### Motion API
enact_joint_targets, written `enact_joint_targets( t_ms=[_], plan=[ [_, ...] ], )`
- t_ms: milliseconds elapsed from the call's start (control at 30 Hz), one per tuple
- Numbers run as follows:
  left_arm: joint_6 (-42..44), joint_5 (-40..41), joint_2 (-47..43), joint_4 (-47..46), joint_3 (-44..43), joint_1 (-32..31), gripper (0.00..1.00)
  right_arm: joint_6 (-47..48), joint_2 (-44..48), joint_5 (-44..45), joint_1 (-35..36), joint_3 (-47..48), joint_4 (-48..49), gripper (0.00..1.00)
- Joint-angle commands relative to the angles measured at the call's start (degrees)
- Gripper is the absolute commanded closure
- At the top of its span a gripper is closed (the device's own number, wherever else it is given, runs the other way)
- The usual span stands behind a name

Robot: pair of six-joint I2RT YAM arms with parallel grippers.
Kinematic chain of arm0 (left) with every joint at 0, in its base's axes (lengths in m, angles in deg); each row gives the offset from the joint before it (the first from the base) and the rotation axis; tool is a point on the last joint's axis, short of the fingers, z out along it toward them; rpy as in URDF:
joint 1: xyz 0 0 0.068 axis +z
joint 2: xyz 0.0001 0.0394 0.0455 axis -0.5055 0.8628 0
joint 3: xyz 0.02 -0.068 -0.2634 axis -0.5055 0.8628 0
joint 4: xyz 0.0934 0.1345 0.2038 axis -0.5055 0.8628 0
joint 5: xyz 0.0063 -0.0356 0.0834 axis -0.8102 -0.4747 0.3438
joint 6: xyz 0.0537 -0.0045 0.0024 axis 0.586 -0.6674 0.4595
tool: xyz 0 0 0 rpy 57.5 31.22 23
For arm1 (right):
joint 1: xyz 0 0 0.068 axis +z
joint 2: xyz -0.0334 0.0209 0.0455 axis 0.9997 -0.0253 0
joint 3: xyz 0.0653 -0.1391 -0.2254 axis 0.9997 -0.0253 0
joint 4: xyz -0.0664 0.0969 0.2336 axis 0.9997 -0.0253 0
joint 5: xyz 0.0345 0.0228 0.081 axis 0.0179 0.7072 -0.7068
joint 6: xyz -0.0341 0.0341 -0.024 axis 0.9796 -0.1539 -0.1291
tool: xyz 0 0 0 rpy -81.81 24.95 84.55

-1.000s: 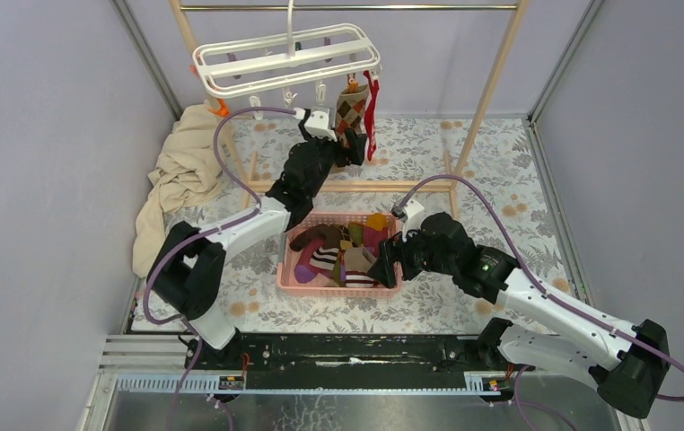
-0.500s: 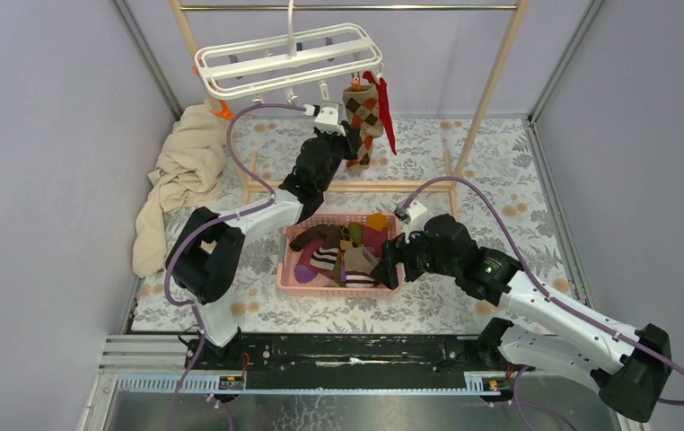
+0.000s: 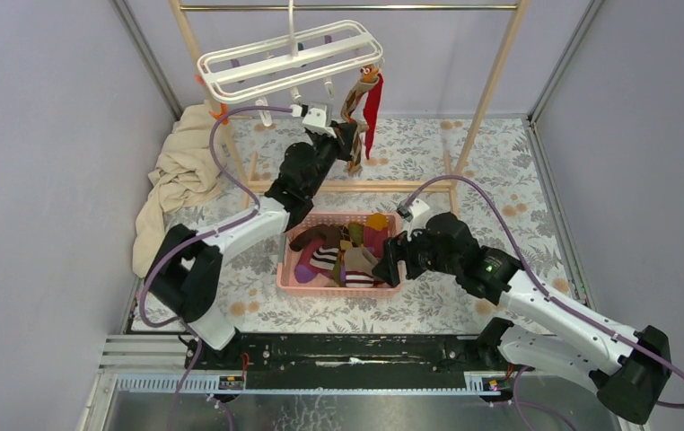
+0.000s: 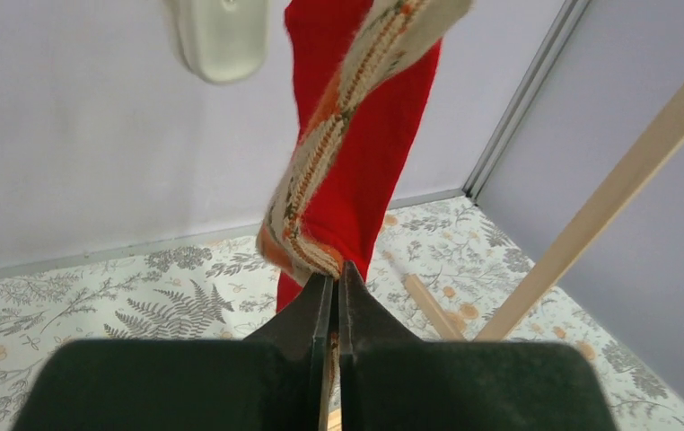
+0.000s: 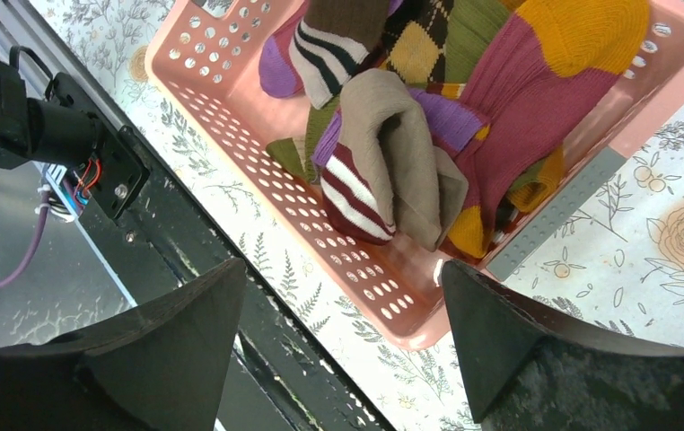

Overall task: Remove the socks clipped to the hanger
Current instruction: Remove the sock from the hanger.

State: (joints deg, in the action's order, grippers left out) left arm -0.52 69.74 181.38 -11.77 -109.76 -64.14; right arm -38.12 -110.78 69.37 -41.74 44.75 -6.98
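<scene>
Black left tool (image 4: 331, 271), stretched upward, pinches the patterned sock (image 4: 316, 162) at its middle.

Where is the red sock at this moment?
In the top view, the red sock hangs at the hanger's right end, beside the patterned sock pinched by the left fingers.

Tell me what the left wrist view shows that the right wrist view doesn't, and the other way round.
Only the left wrist view: the left gripper shut on the middle of a twisted patterned sock, a red sock hanging right behind it, a white hanger clip above, and a wooden post on the right.
Only the right wrist view: the right gripper open over the pink basket, which holds a pile of loose socks, with the black base rail beside it.
Both: the floral table cover.
</scene>
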Motion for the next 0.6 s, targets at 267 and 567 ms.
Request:
enact_joint_targets(
  t_ms=[267, 567],
  plan=[
    [-7.68, -6.54, -12.43, 8.59, 2.91, -1.62, 0.98, -4.46, -5.09, -13.58, -11.54, 2.35, 13.74, 0.12],
    [-16.15, -11.17, -18.18, 12.72, 5.85, -1.94, 0.98, -10.36, -9.03, -20.77, -16.38, 0.81, 32.44, 0.03]
  ],
)
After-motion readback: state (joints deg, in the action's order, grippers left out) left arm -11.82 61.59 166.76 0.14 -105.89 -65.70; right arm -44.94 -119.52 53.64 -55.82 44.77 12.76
